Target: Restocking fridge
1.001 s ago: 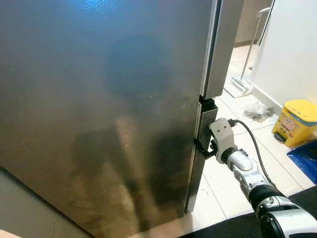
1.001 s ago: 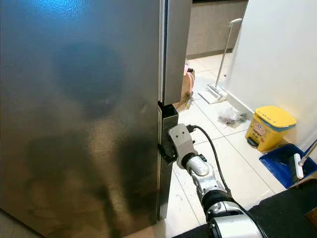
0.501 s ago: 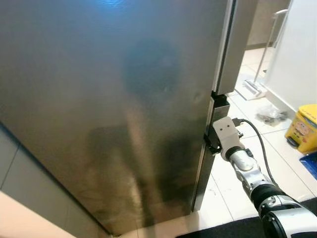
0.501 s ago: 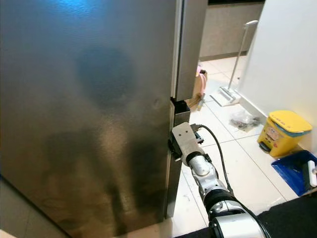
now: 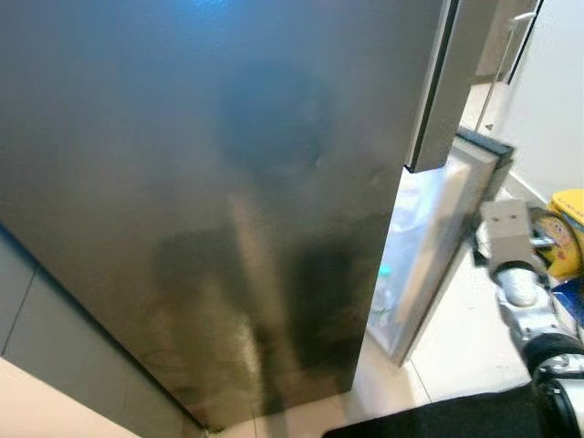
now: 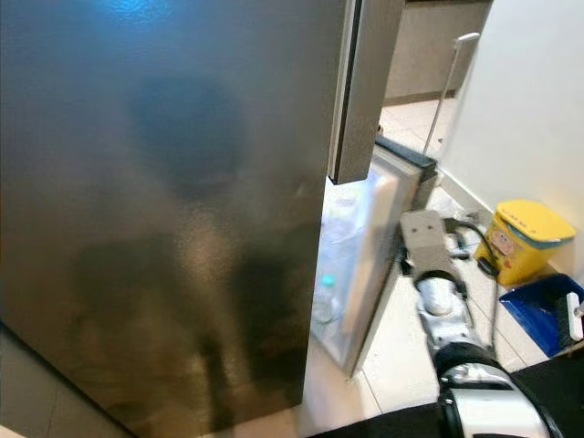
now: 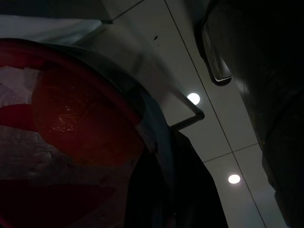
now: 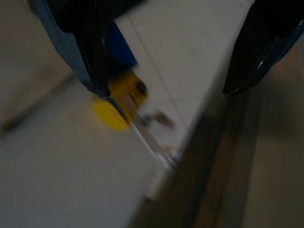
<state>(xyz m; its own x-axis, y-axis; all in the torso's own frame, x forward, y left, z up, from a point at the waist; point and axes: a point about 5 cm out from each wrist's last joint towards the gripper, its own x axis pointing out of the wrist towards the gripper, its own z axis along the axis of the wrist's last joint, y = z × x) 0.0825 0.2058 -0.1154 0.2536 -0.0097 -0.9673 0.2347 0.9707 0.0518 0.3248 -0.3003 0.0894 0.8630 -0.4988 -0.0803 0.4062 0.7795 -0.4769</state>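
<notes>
**Lower fridge door now swung open by the right arm**

Half a second ago the lower fridge door (image 6: 370,246) was closed and in line with the upper door; now it stands open at an angle, and its outer edge has come away toward the robot's right. Behind it the lit inside of the fridge shows, with pale shelves and what seem to be bottles (image 6: 326,294), too blurred to name. The upper door (image 6: 164,182) has stayed shut and shows only as a narrow strip beside the fridge's side, which takes most of the head views as a big dark steel surface.

The right end effector (image 6: 408,254) is at the outer edge of the lower door, near its top corner, with the silver right arm behind it. In the head views its fingers are hidden by the grey wrist block and the door edge. In the right wrist view the two black fingers (image 8: 90,52) stand well apart with floor tiles between them, so the end effector is open, and I cannot tell if it touches the door. This view is blurred by motion.

The left end effector (image 7: 190,180) is in a very dark view, beside a red rounded object (image 7: 71,123); I cannot tell how its fingers stand.

On the tiled floor (image 6: 401,356) to the right stand a yellow bin (image 6: 522,239) and a blue dustpan (image 6: 538,315) by the white wall (image 6: 520,109). A mop (image 6: 449,82) leans further back.
</notes>
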